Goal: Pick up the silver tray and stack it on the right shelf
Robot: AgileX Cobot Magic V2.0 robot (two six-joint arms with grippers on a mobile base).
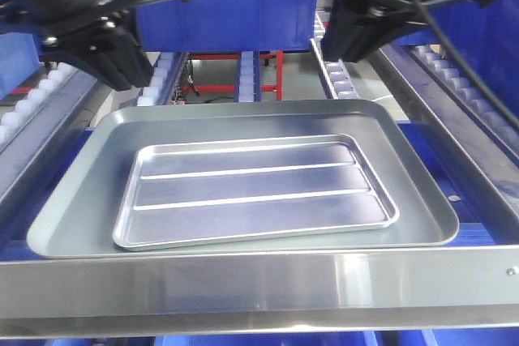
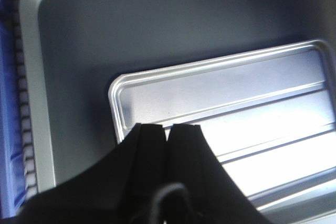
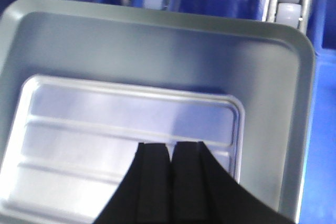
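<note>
Front view: we saw the silver tray [image 1: 256, 192] lying flat inside the grey tray [image 1: 73, 208] on the roller shelf [image 1: 259, 281], long axis left-right. Both arms hung above its far edge, none clearly nearer.

Left wrist: left end effector [image 2: 167, 132] was pinched nearly closed, holding nothing; the silver tray's corner lay just under and ahead of it.

Right wrist: right end effector [image 3: 170, 150] was likewise narrow and empty, over the tray's right end.
</note>
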